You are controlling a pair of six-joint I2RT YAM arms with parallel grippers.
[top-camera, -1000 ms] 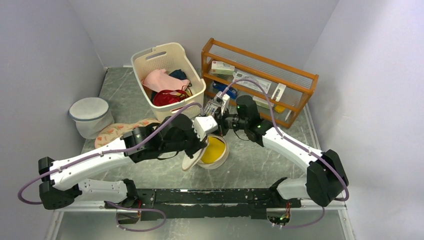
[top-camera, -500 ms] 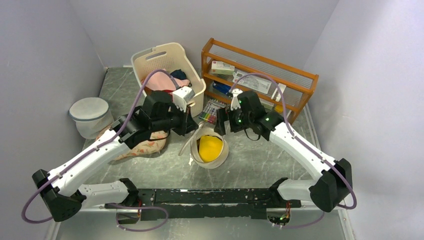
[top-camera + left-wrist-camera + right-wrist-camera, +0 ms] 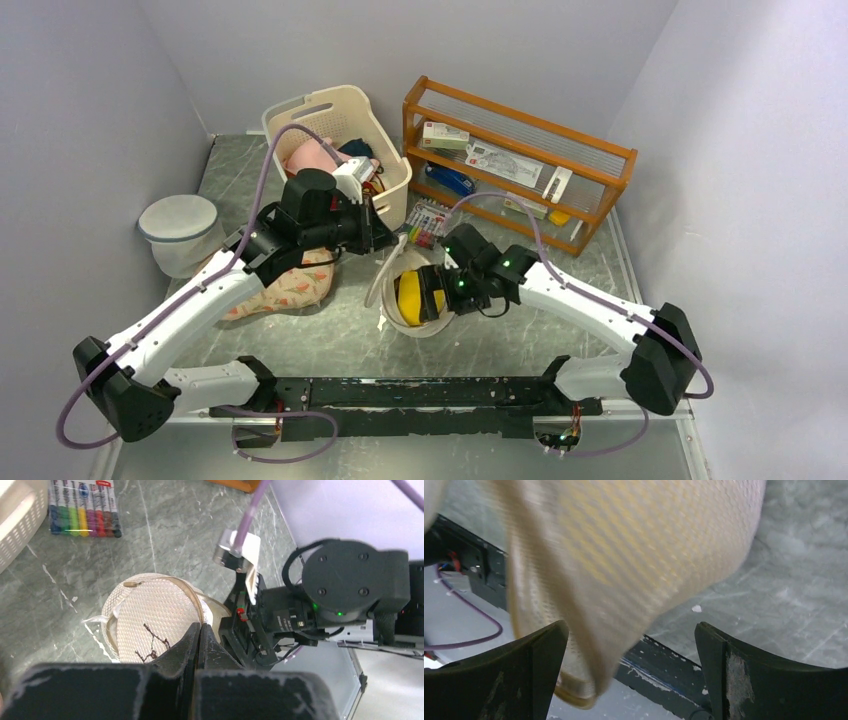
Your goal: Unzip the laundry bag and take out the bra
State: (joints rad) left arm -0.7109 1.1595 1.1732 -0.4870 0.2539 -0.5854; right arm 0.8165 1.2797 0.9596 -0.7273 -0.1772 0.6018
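Note:
The cream mesh laundry bag stands unzipped mid-table. Its flat lid, marked with a black bra outline, is tipped up on edge. A yellow bra lies inside and shows through the mesh in the right wrist view. My left gripper is shut, its tips pinched on the lid's rim at the top. At the bag's right side, my right gripper is open. The bag's wall hangs between its fingers, nearer the left one, and nothing is gripped.
A cream basket of clothes stands at the back, with a wooden rack to its right. A pack of markers lies behind the bag. A floral cloth lies under my left arm, and a white mesh bag with a grey-blue rim sits far left.
My left gripper has drawn back and left, lifting the lid upright. My right gripper has opened and dropped from behind the bag to its right side.

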